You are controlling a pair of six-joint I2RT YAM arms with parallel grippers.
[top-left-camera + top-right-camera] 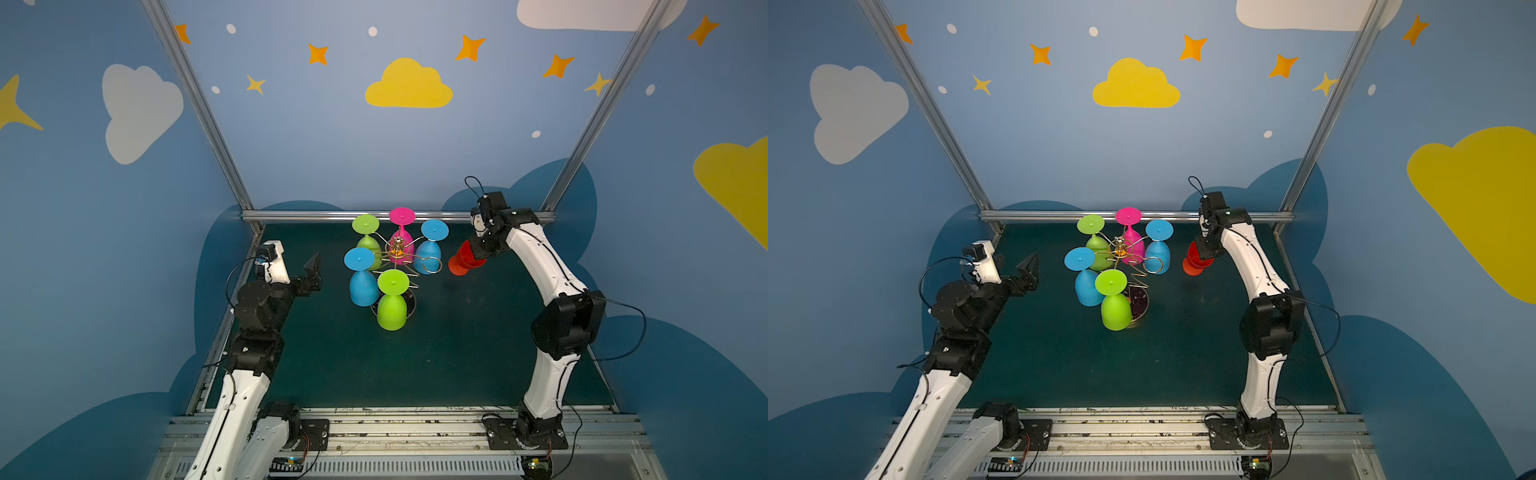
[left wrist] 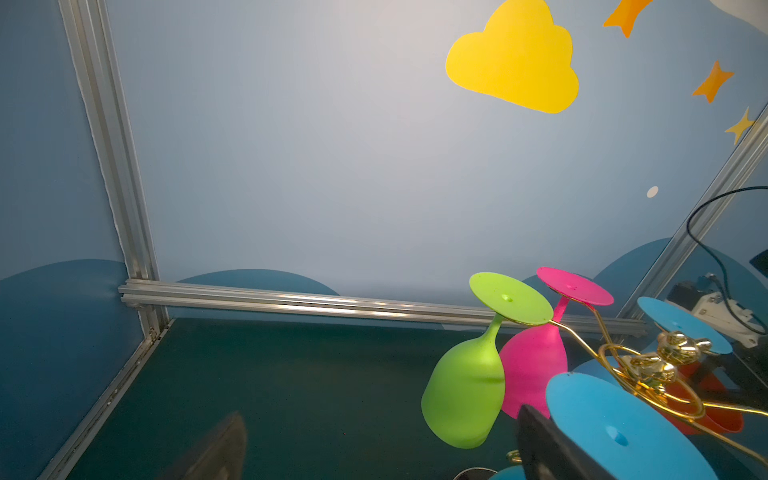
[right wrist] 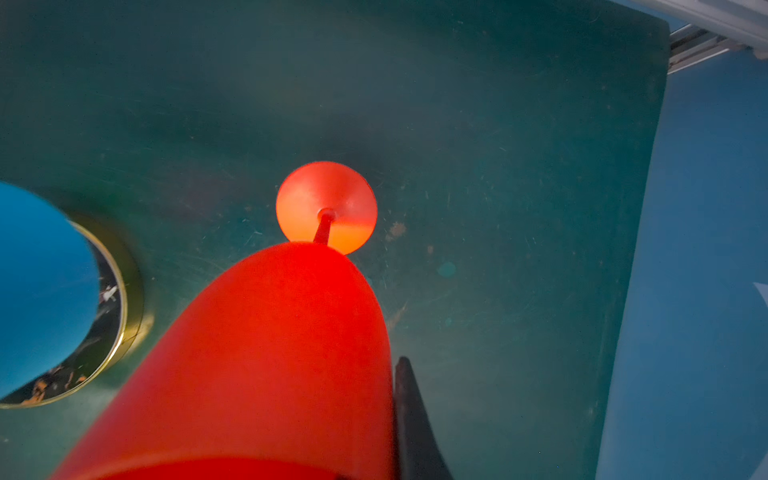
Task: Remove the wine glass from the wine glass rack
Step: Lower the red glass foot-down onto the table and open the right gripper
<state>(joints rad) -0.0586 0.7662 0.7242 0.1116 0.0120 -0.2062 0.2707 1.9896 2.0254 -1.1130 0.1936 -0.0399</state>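
The right gripper (image 1: 475,250) is clamped on the red glass (image 1: 462,262), pinching the thin wall at the bowl's rim. In the right wrist view one dark finger (image 3: 411,419) lies along the outside of the bowl. The other finger is hidden, probably inside it. A rim pinch makes sense here, since the bowl looks too wide and smooth for the jaws to span.

The glass hangs foot down, the way it would stand on a surface. It is off the rack (image 1: 398,248) and to the rack's right, apart from every wire. I cannot tell whether its foot touches the table (image 1: 457,353).

On the side of the rack facing the red glass, one loop (image 1: 432,264) is bare, the only slot without a glass. The other five glasses (image 1: 392,305) hang bowl down from the rack's arms, their feet caught above the wire so their own weight seats them.

The left gripper (image 1: 312,274), jaws spread wide and holding nothing, sits to the rack's left and well apart from it. I judge it is kept out of the way, yet close enough to steady the rack if needed. What seems left is to stand the red glass down and let go.
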